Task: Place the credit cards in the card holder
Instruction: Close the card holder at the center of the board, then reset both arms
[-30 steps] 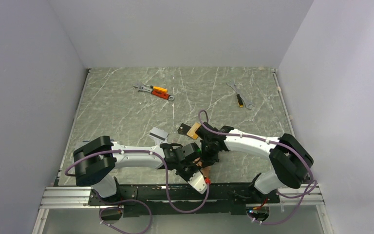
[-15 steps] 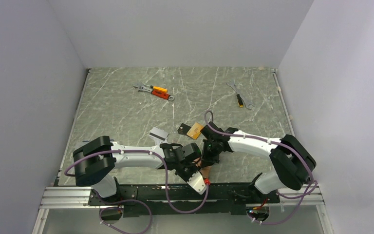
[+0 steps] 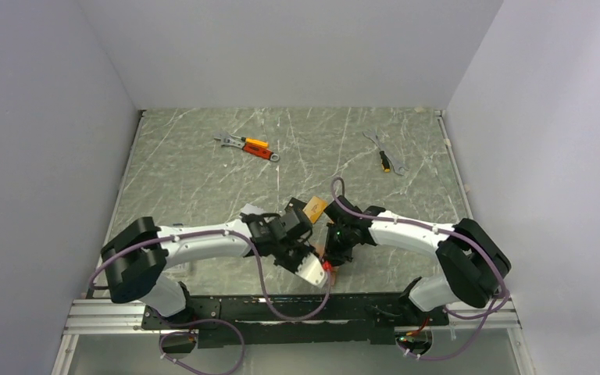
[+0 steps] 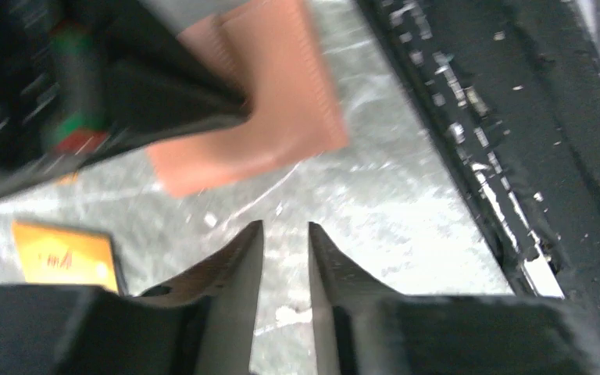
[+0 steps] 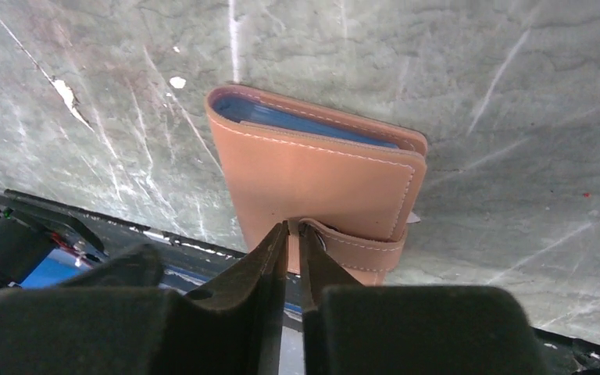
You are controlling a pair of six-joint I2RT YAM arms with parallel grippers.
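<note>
We clamp the right gripper (image 5: 293, 234) on the card holder (image 5: 320, 183) by its strap (image 5: 355, 244), at the table's (image 5: 516, 94) 6 o'clock edge, probably to steady it for opening. The left gripper (image 4: 281, 258) is nearly together and empty. An orange card (image 4: 62, 254) lies at its 9 o'clock.

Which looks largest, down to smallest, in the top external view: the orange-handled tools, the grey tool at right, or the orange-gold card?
1. orange-handled tools, as a pair.
2. grey tool and orange-gold card: too close to rank, since the tool is longer and the card broader.
</note>
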